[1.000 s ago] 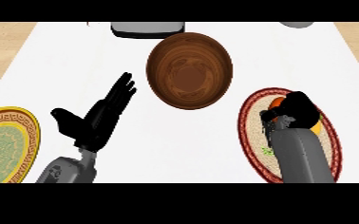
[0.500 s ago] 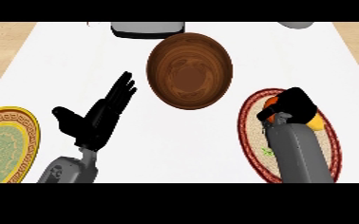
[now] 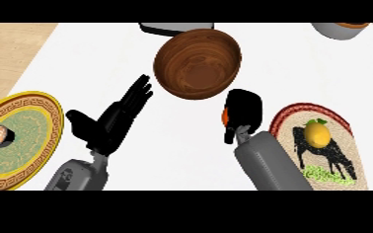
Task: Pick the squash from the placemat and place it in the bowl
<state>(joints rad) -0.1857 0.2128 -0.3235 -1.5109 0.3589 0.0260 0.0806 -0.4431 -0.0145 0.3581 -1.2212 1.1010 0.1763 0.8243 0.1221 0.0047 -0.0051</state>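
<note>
The brown wooden bowl (image 3: 197, 64) stands at the middle of the white counter. My right hand (image 3: 244, 109) hangs just below the bowl's right rim, off the placemat's left edge, with its fingers curled. Only an orange sliver of the squash (image 3: 225, 114) peeks out at that hand's left side; the rest is hidden. The round placemat (image 3: 291, 116) with a red-brown rim and a black cow picture lies at the lower right. A yellow round shape (image 3: 316, 133) shows on it. My left hand (image 3: 109, 121) rests open at the lower left, fingers up.
A yellow patterned plate (image 3: 33, 143) lies at the left edge with something small on it. A grey dish (image 3: 175, 28) sits behind the bowl and another vessel (image 3: 339, 29) is at the top right. The wooden floor shows past the counter's left edge.
My right hand has moved left off the placemat towards the bowl with the orange squash in it, uncovering the mat's cow picture. The left hand has stayed where it was.
</note>
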